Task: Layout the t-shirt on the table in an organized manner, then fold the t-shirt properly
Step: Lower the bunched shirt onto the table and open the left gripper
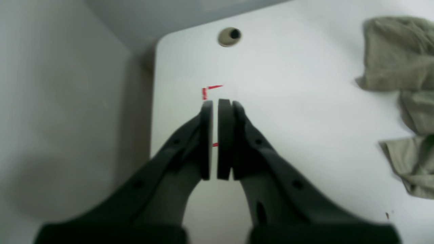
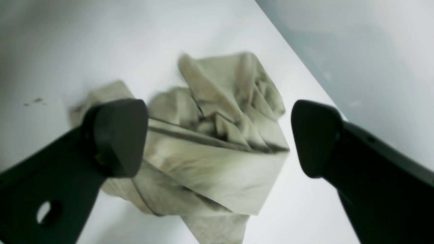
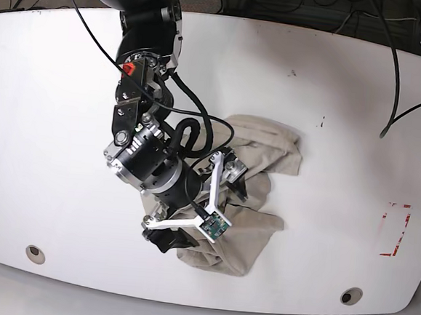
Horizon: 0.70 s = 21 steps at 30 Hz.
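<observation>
The large glossy white worktop (image 3: 70, 81) with curved edges carries one heap: the thin, wrinkly beige-khaki short-sleeved t-shirt (image 3: 257, 161), bunched directly beneath the right pincer (image 2: 218, 137) and spilling out past both of its tips. That pincer hangs well above the cloth with its jaws spread wide, released, nothing between them. The left pincer (image 1: 218, 139) is clenched on nothing, a thin slit between its pads, over bare worktop well to the side of the shirt, with the red dashed rectangle mark (image 1: 212, 90) just beyond its tips and a small round grey hole (image 1: 229, 36) farther ahead.

The risk I judge from here: the shirt is folded over itself in several layers, so a bite straight down could take several plies at once and lift a lump instead of one edge, or drag the heap sideways. No collar, hem or sleeve is clearly exposed.
</observation>
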Each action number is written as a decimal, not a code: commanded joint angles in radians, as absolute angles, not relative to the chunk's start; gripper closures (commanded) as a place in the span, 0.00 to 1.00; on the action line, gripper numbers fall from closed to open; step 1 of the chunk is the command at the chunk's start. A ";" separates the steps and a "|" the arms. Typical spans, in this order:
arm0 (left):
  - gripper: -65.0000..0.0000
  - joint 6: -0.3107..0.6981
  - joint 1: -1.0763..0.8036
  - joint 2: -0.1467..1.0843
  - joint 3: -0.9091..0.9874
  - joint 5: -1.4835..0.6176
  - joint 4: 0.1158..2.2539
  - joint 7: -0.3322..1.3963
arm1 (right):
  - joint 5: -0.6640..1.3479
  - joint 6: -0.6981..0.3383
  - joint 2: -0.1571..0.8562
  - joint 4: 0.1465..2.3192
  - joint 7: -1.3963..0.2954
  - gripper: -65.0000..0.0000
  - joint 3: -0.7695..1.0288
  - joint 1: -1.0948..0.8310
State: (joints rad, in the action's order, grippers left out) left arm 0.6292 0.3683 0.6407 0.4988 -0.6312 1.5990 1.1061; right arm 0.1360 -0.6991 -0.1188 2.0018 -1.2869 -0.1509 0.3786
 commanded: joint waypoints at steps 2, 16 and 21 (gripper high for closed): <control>0.98 0.631 0.390 0.665 0.496 -0.647 1.616 1.079 | 0.148 -0.698 -0.125 2.018 -1.256 0.00 -0.156 0.404; 0.98 0.698 0.294 0.591 0.484 -0.648 1.618 1.079 | 0.004 -0.698 -0.120 1.833 -1.043 0.00 0.028 0.423; 0.98 0.698 0.237 0.536 0.483 -0.647 1.658 1.081 | -0.061 -0.698 -0.117 1.715 -0.967 0.00 0.139 0.432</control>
State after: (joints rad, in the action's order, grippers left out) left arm 0.6971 0.2329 0.5335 0.4759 -0.6308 1.6146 1.1053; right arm -0.0544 -0.6998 -0.1188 1.7344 -1.0046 0.1097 0.4000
